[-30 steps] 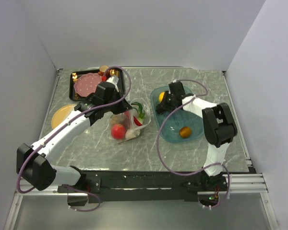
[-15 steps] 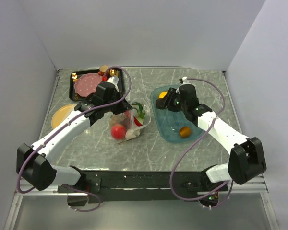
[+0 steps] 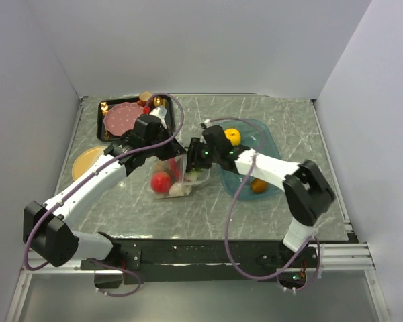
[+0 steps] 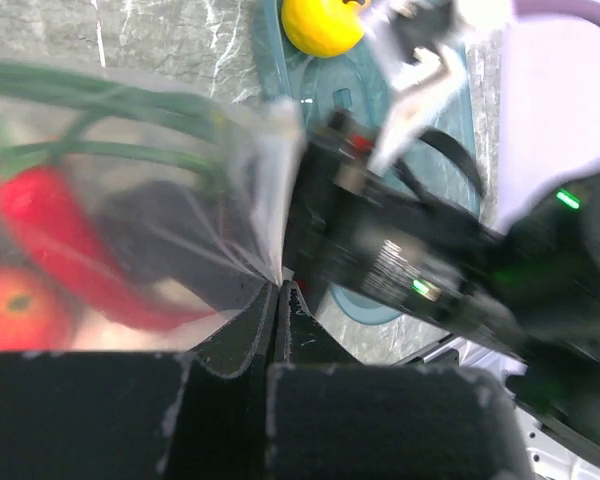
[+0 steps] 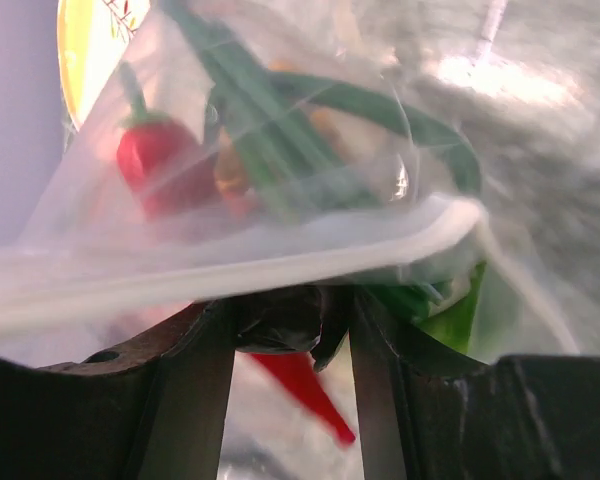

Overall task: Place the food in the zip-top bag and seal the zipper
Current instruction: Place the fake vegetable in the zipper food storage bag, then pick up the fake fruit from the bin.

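At the middle of the marbled surface (image 3: 292, 114), the right end effector (image 3: 200, 155) has swung away from the teal tray (image 3: 272, 144), where it hovered half a second ago. It now sits at the mouth of the zip-top bag (image 3: 178, 176). Its own camera shows its fingers (image 5: 195, 390) standing apart, with the whitish zipper (image 5: 230, 268) lying across their tips, not pinched.

The left end effector (image 3: 166, 153) has not moved. Its fingers are pressed together on the bag's clear edge.

Inside the bag are a red apple (image 3: 161, 181), a red chili (image 5: 150, 160) and green leaves (image 5: 280, 130). A yellow-orange fruit (image 3: 232, 136) remains at the tray's far end, and a second fruit (image 3: 258, 186) at its near end.

The right arm seems to have come across with a dark food item from the tray, probably to put it in the bag. Filling looks unfinished and the zipper is unsealed.

Small white print on the right arm's dark housing (image 4: 390, 265) is too blurred to read. No brand shows.
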Action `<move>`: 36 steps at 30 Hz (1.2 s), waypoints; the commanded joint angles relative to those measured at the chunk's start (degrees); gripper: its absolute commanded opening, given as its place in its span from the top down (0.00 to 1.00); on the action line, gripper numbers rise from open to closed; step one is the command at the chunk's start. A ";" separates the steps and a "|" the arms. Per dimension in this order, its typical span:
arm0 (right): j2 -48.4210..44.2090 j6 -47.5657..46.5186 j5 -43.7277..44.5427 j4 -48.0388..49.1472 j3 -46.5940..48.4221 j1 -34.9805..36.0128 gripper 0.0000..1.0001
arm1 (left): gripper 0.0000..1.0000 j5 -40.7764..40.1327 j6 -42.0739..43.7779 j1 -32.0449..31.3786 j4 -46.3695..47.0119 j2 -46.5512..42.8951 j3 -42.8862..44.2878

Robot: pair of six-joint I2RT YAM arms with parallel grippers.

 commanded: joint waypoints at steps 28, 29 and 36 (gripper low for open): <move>-3.23 -12.68 12.50 -9.48 3.05 -20.26 0.00 | 0.99 0.28 -1.40 0.10 4.14 -2.18 -1.79; -1.89 -13.04 11.17 -7.46 3.05 -20.89 0.00 | 0.99 0.64 -1.49 0.10 4.49 -2.27 -2.13; 7.43 -15.76 16.43 -10.35 13.93 -21.59 0.00 | 0.99 0.99 -1.14 0.10 4.23 -2.09 -1.52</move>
